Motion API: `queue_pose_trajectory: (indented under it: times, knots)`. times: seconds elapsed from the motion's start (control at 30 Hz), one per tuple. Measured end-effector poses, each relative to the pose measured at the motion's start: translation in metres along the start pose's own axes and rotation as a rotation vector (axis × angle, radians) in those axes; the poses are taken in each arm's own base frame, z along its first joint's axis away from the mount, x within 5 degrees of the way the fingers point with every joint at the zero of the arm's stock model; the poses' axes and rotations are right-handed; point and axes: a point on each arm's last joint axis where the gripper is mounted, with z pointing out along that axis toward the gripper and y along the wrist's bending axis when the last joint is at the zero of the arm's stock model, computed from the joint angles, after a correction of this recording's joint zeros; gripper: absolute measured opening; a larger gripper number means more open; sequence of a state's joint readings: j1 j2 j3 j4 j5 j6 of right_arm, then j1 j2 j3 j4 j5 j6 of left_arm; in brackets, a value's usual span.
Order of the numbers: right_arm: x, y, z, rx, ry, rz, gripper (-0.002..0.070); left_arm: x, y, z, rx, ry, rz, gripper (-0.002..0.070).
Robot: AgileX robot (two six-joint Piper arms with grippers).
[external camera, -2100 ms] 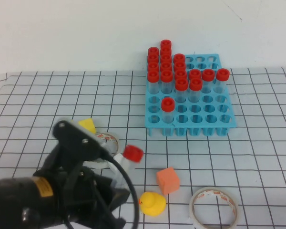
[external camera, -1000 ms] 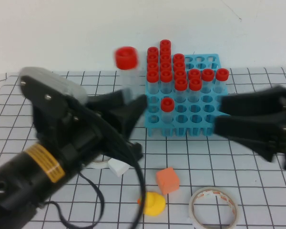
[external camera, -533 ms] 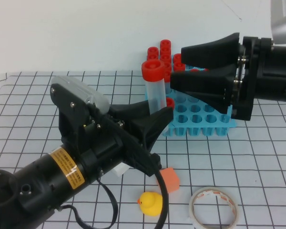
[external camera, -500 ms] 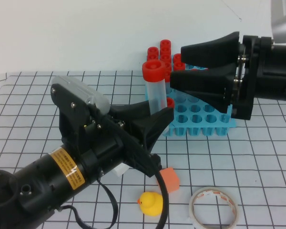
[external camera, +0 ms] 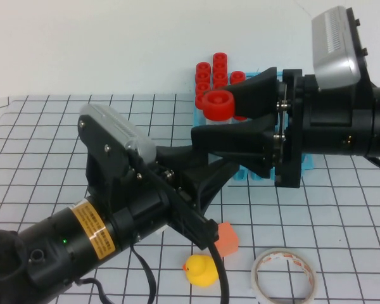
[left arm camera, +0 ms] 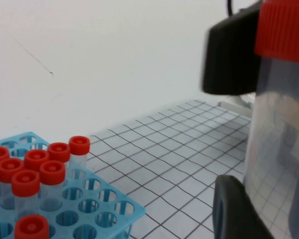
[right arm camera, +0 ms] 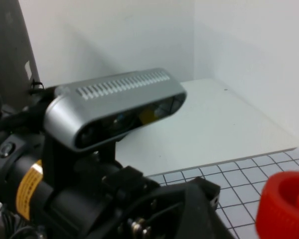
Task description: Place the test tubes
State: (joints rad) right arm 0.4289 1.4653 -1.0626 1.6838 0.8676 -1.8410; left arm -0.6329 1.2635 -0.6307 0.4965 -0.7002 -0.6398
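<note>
Red-capped and clear-walled, the test tube (external camera: 217,104) stands upright in mid-air in front of the blue rack (left arm camera: 120,209). It would likely fall to the gridded table (external camera: 38,126) if the left gripper (external camera: 210,159) let go before the right gripper (external camera: 215,119) had closed, and a pinch on the cap alone could let it tilt or slip. The left arm reaches up from the near side with its fingers clamped low on the tube's body, while the right arm comes in level from the right, its fingers spread wide on either side of the cap and apparently not touching it.
</note>
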Motion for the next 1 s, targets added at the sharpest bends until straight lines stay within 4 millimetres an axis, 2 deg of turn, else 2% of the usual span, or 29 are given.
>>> queue_pose_trajectory:
  times: [0.1,0.17,0.23,0.27,0.53,0.6,0.67,0.8,0.9,1.0]
  knots:
    - [-0.001,0.0,0.0,0.002,0.0,-0.002,0.0454,0.001,-0.001,0.0,0.012,0.011,0.019,0.0209]
    - [-0.003,0.0,0.0,0.003,-0.004,-0.007,0.0394,0.001,-0.002,0.0,0.018,0.016,0.026,0.0209]
    - [-0.004,-0.001,0.0,0.005,-0.006,-0.011,0.0295,0.002,-0.002,0.0,0.02,0.02,0.03,0.0209]
    - [-0.004,-0.001,0.0,0.007,-0.007,-0.012,0.0268,0.002,-0.002,0.0,0.02,0.02,0.03,0.0209]
    - [-0.005,-0.001,0.0,0.009,-0.006,-0.014,0.0273,0.002,-0.002,0.0,0.023,0.017,0.066,0.0214]
    - [-0.005,-0.001,0.0,0.009,-0.006,-0.014,0.0272,0.002,-0.002,0.0,0.023,0.016,0.073,0.0245]
    - [-0.006,-0.002,-0.001,0.019,-0.007,-0.017,0.0272,0.002,-0.002,0.0,0.023,0.019,0.082,0.0315]
    - [-0.017,-0.007,-0.018,0.106,-0.026,-0.048,0.0272,0.003,0.001,-0.002,-0.008,0.054,0.098,0.0421]
    - [-0.03,-0.009,-0.037,0.195,-0.038,-0.086,0.0272,-0.002,0.003,-0.01,-0.048,0.082,0.136,0.0446]
    - [-0.037,-0.011,-0.054,0.285,-0.02,-0.092,0.0272,-0.014,0.007,-0.026,-0.128,0.113,0.193,0.0442]
